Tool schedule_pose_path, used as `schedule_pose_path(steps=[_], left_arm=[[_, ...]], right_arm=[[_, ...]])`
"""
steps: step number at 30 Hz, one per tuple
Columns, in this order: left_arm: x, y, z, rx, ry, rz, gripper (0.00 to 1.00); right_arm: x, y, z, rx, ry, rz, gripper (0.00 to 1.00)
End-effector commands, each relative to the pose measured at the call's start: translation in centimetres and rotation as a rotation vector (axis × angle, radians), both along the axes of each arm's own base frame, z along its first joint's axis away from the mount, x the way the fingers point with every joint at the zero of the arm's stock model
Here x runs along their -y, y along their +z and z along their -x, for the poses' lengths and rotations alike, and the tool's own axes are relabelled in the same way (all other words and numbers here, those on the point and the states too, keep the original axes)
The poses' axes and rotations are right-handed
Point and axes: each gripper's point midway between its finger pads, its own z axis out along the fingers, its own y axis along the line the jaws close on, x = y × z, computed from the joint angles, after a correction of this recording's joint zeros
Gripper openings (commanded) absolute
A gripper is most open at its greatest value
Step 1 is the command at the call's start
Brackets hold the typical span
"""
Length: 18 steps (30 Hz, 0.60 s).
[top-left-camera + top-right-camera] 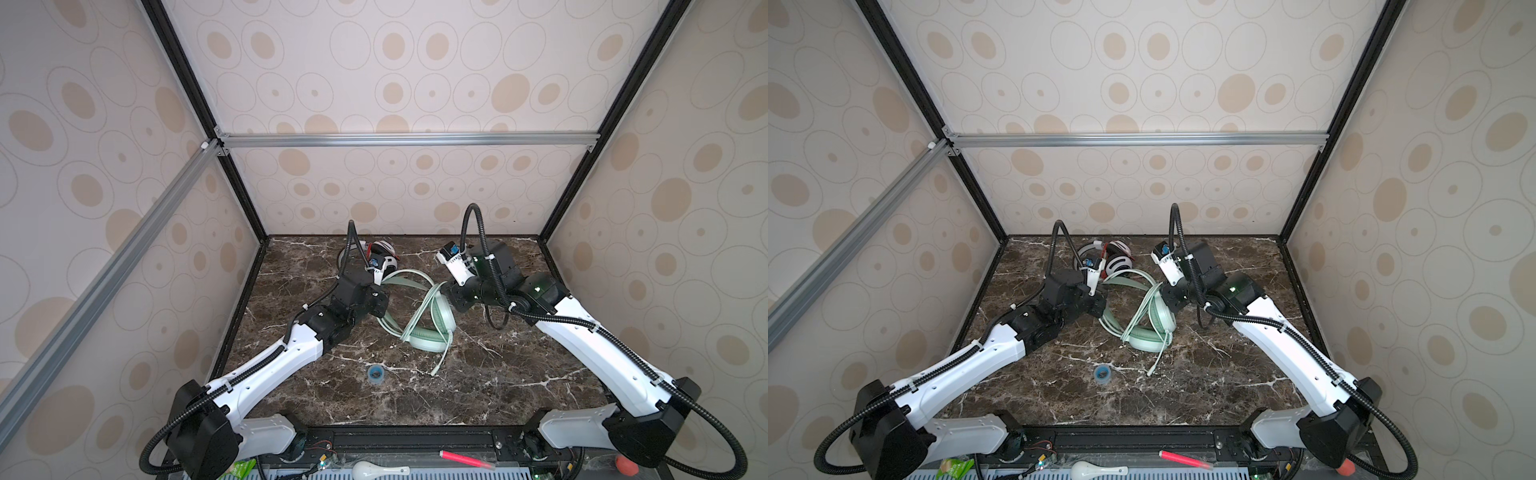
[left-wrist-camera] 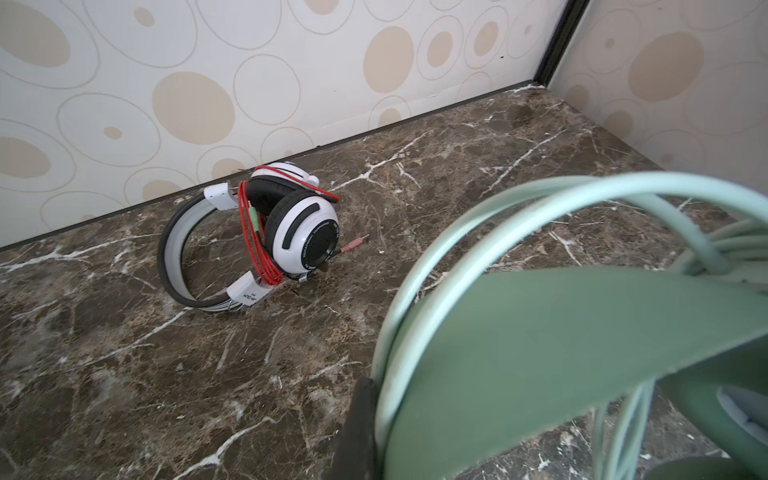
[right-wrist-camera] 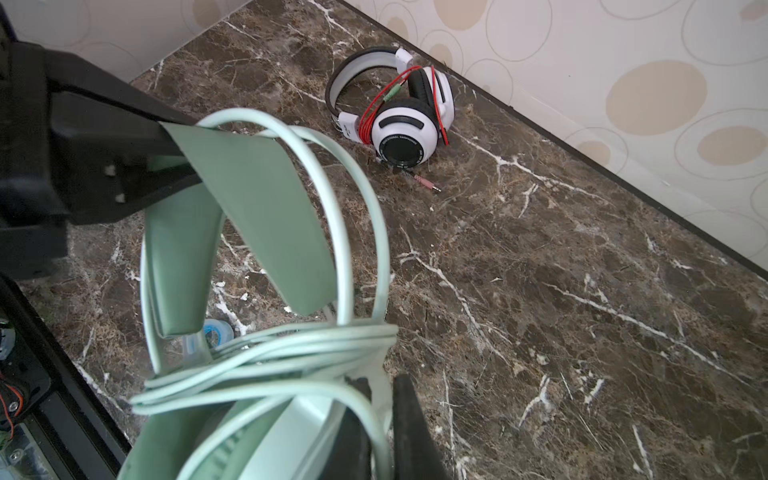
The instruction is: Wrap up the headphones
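- The white-and-black over-ear headphones [image 2: 291,224] lay on the dark marble-patterned desk [image 1: 498,374], at the far side and left of centre. They were close to the back wall and apart from both arms.
- Their thin red cord [image 2: 268,272] was wound in several turns around the frame beside the ear cups. Only a pink plug [image 2: 353,245] rested on the desk. This pair was judged to be finished.
- The pale mint-green over-ear headphones [image 1: 438,322] were above mid-desk, between the two arms.
- The left claw [image 3: 193,151] was closed on the padded green headband [image 2: 540,353] at the left side of the pair.
- The right claw [image 3: 382,419] was closed almost fully at the right side of the pair, with a strand of the matching pale mint cord [image 3: 270,357] between its fingers. It could not be determined whether it also clamped the frame.
- Several turns of the pale mint cord were bunched across the pair near the ear cups.
- Two wide, slack loops arched over the headband and were not drawn tight.
- A free tail [image 1: 439,361] ran from the ear cup toward the near side and ended in the air above the desk.
- The mint pair was judged to be partly wrapped. Work left: take up the slack loops, then wind on or tuck in the free tail.
- A small blue ring-shaped object [image 1: 376,372] lay on the near part of the desk, clear of both pairs.
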Motion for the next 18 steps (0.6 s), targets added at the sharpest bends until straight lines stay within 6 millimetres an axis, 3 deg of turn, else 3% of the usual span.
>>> schedule_pose_path(steps=[1, 18], left_arm=[[1.8, 1.8, 1.5, 0.019, -0.125, 0.052, 0.00], [2.6, 3.9, 1.9, 0.024, -0.151, 0.146, 0.00]], right_arm=[[1.1, 0.7, -0.9, 0.023, -0.041, 0.001, 0.00], [2.5, -4.2, -0.1, -0.022, -0.063, -0.032, 0.12]])
